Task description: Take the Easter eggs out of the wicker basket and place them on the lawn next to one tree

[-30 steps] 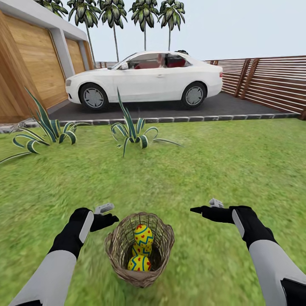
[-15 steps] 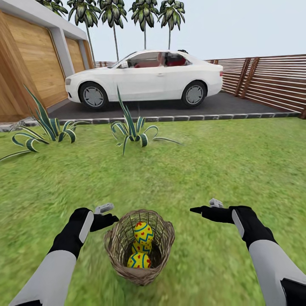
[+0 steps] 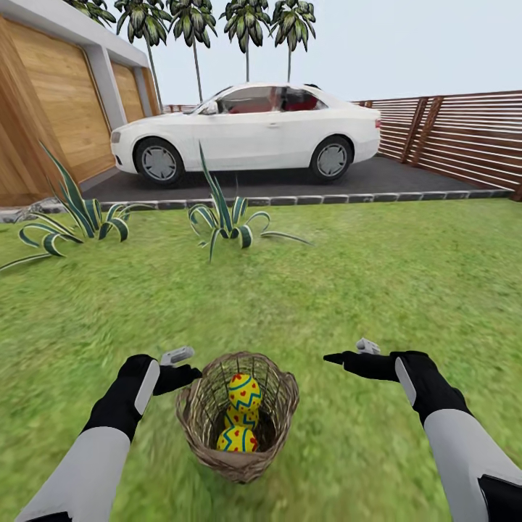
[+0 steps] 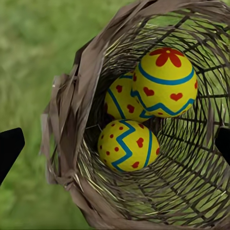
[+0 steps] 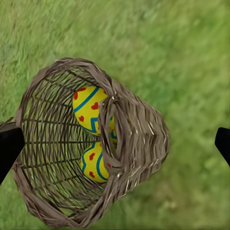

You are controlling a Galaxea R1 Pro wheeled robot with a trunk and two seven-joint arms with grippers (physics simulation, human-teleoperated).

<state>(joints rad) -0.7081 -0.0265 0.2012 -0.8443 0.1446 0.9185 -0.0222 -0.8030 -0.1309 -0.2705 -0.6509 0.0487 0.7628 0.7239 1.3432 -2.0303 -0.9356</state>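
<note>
Sitting on the lawn (image 3: 348,290), the basket (image 3: 279,406) is resting between the 2 arms, just in front of the robot. It is holding all 3 eggs: the top egg (image 3: 244,391) is lying on the other 2, the middle egg (image 3: 235,417) is mostly hidden beneath it, and the lowest egg (image 3: 237,439) is lying nearest the robot.

The left gripper (image 3: 190,365) is hovering just beside the basket's rim, not touching it as far as the head view is showing. Its wrist camera is looking straight down into the basket, with a dark fingertip showing at each edge, so the fingers are standing spread with nothing between them but air. The right gripper (image 3: 346,352) is hanging with the basket in view below it, its fingers likewise spread wide and carrying nothing.

Beyond the grass, 2 spiky striped plants (image 3: 225,217) are growing near a stone edging (image 3: 341,199). A white car (image 3: 246,134) is standing on the driveway (image 3: 406,177), with a garage (image 3: 51,109) on one side and a slatted fence (image 3: 457,138) on the other.
</note>
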